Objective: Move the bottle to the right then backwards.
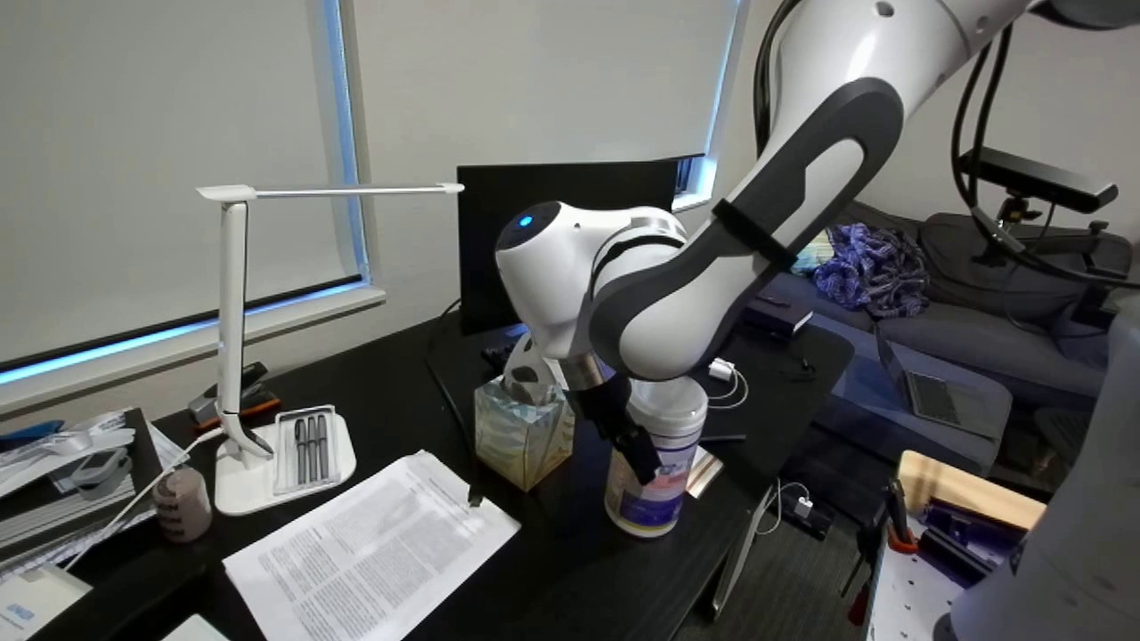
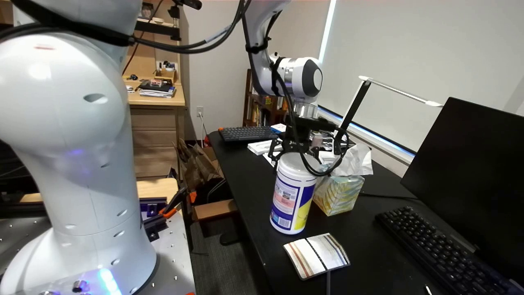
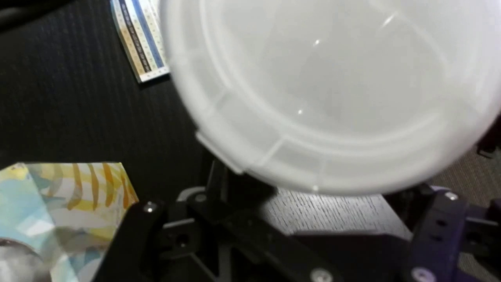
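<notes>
Black wood-grain worktop (image 1: 570,579): near its edge, beside a pale patterned tissue box (image 2: 339,196), a wide translucent-white plastic bottle (image 2: 292,196) is placed. The black end effector (image 3: 325,194) is spread apart; clamping cannot be told. If pushed high, the bottle could be toppled.

The same desk (image 1: 552,588) is looked down across from opposite ends in both exterior views, toward the sofa (image 1: 953,331) or toward the bookcase (image 2: 264,110), while the bottle (image 3: 332,90) is faced from close above in the wrist view.
</notes>
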